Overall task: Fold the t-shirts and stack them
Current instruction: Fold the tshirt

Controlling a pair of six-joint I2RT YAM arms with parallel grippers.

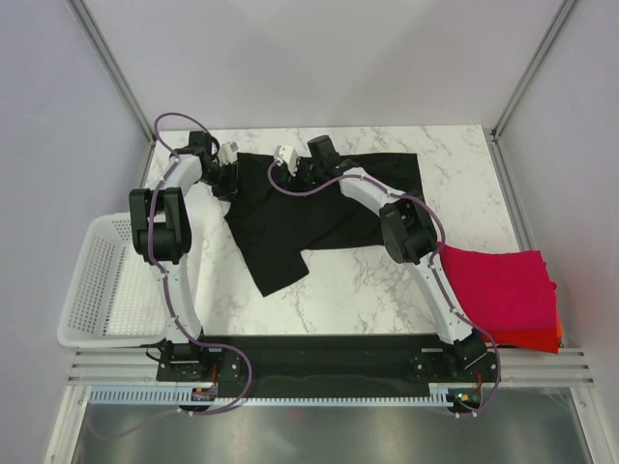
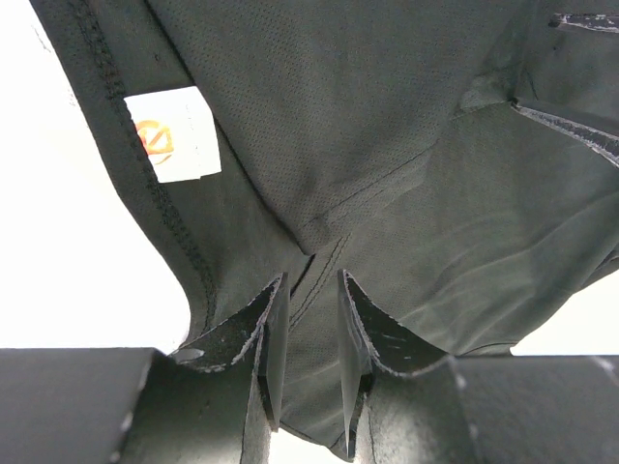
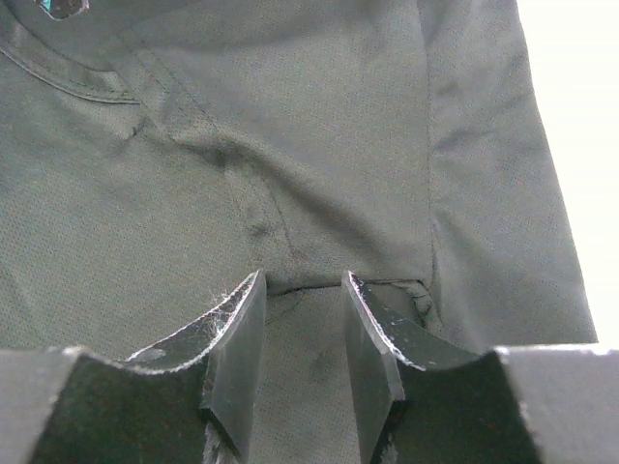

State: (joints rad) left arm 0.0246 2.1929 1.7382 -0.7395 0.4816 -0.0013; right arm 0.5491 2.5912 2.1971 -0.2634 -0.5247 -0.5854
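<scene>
The black t-shirt [image 1: 319, 208] lies spread on the marble table [image 1: 387, 280], with one part hanging toward the front. My left gripper [image 1: 229, 172] is at its far left edge and my right gripper [image 1: 288, 166] is beside it at the far edge. In the left wrist view the gripper [image 2: 310, 280] is nearly closed on a fold of black cloth [image 2: 406, 193] with a seam running into the gap. In the right wrist view the gripper [image 3: 305, 280] is part open over a raised fold of the shirt [image 3: 290, 145]. The folded magenta-red shirt [image 1: 498, 285] lies on the orange-red one [image 1: 542, 338] at the front right.
A white mesh basket [image 1: 102, 280] stands off the table's left front edge. A white label [image 2: 174, 133] is sewn by the shirt's hem. Bare marble shows in front of the shirt and at the far right corner [image 1: 455, 164].
</scene>
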